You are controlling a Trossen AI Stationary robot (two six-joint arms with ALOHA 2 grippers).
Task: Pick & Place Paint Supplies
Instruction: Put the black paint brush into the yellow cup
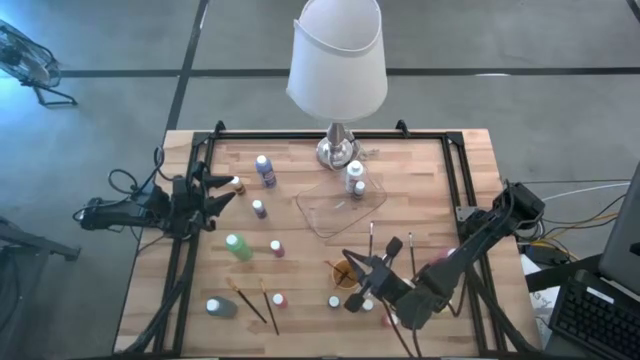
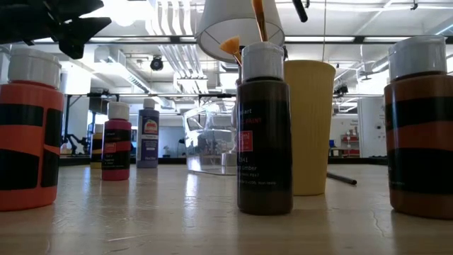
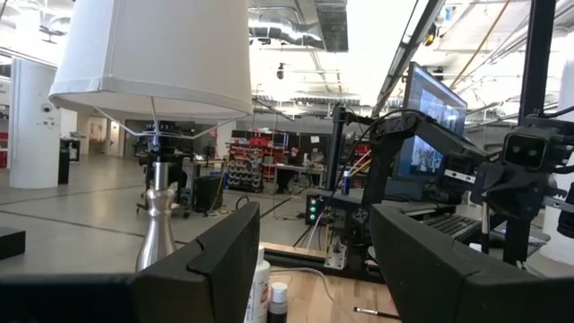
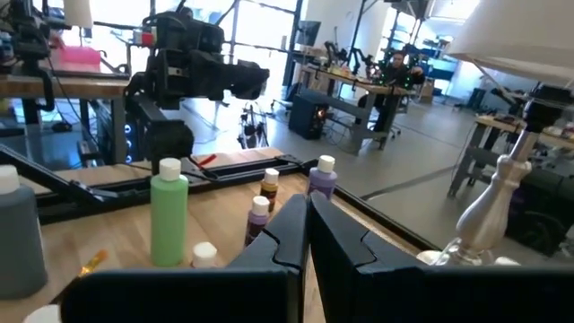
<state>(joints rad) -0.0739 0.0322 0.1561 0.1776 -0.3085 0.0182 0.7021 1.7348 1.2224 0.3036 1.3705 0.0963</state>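
Scanning supplies: I count paint bottles scattered over the wooden table [image 1: 430,180], none of them in either gripper.
Bottles, 10 to 11 o'clock of centre: purple-blue bottle [image 1: 264,169] stands upright, with a smaller plum bottle [image 1: 259,209] just nearer me.
Bottles, 8 to 9 o'clock: tall green bottle [image 1: 238,247] beside a pink bottle [image 1: 276,248]; a grey bottle [image 1: 220,307] sits well out toward 7 o'clock.
Bottle at tray: white bottle [image 1: 356,180] stands at the far edge of the clear tray [image 1: 325,215], at about 12 o'clock.
Brushes: two thin brushes [image 1: 255,303] lie flat at 7 o'clock, close to parallel; another brush [image 1: 371,237] lies at 4 o'clock past the tray.
Orange cup: orange cup [image 1: 345,275] at 5 o'clock holds brush handles.
Right gripper: right gripper [image 1: 350,262] hovers just beside the cup, fingers pressed together, pinching nothing I can see.
Left gripper: left gripper [image 1: 228,186] waits at the 9 o'clock table edge, fingers spread, clear of the bottles.
Lamp: white-shaded lamp [image 1: 338,60] stands at 12 o'clock, its metal base just beyond the tray.
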